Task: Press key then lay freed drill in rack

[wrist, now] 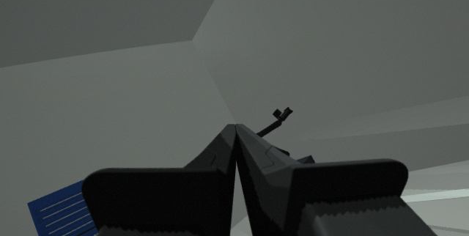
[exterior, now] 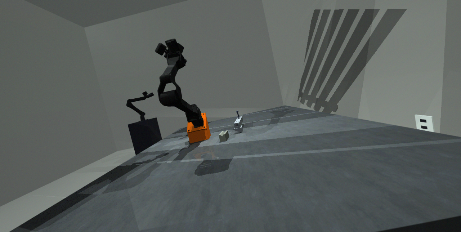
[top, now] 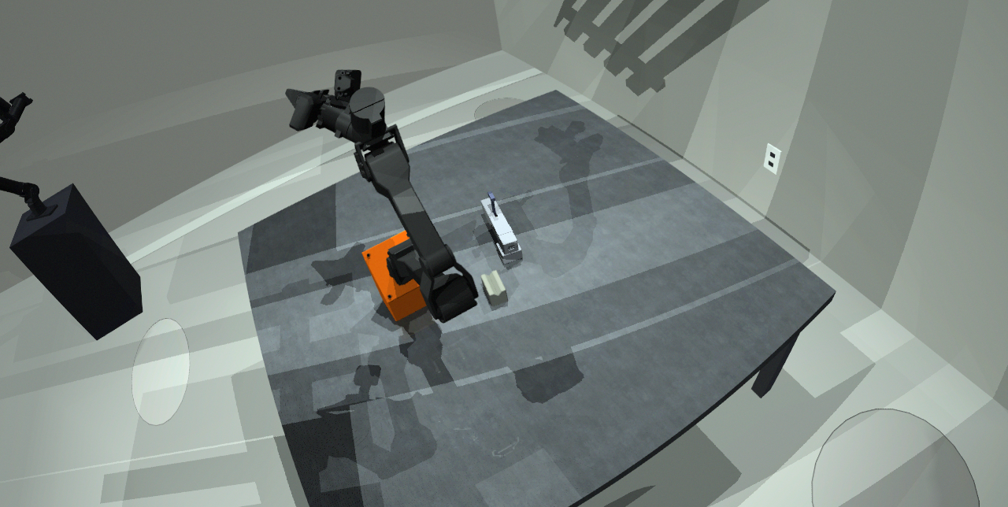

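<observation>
Black fingers (top: 298, 91), shut on nothing, partly hide a blue slatted object (wrist: 60, 208).

Perhaps a robotics lab: second arm (top: 31, 195) (exterior: 132, 101) (wrist: 271, 127) behind

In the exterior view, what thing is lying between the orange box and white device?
A small cream grooved block shows between them in that view.

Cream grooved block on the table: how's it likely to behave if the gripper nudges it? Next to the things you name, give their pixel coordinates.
The cream grooved block (top: 494, 287) (exterior: 223, 136) would probably slide rather than roll, given its flat sides. It looks rigid, with crisp edges. Tipping seems unlikely under a low push, as it sits squat.
</observation>
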Robot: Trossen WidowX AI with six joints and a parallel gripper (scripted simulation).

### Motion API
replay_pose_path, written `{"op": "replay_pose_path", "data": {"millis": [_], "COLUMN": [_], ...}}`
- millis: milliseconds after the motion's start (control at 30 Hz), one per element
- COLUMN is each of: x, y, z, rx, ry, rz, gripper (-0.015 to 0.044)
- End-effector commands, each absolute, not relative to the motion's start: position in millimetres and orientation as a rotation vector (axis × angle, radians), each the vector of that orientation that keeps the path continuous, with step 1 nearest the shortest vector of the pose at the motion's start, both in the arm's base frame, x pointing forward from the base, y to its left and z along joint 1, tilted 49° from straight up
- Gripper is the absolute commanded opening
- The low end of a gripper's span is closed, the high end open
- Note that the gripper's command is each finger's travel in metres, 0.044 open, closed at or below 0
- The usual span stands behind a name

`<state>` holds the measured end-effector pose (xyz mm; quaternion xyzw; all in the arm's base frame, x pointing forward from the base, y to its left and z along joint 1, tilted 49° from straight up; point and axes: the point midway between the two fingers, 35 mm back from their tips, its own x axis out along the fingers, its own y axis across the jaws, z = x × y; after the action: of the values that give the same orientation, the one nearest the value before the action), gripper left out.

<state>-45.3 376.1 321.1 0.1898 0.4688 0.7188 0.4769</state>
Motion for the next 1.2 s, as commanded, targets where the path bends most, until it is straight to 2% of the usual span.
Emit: {"op": "replay_pose_path", "data": {"millis": [0, 333, 567, 867, 1167], "x": [-11.9, 91.5, 163.1, 244.5, 285.0], "y": [391.5, 400.5, 373.0, 284.1, 158.2], "z": [295.8, 204.9, 139.1, 55.8, 2.5], "rx": [0.468, 0.457, 0.386, 0.21, -0.082], "ry": [1.182, 1.27, 1.297, 1.319, 1.347], "rz": [1.575, 1.023, 0.615, 0.026, -0.539], "gripper": [0.0, 0.0, 0.0, 0.0, 0.0]}}
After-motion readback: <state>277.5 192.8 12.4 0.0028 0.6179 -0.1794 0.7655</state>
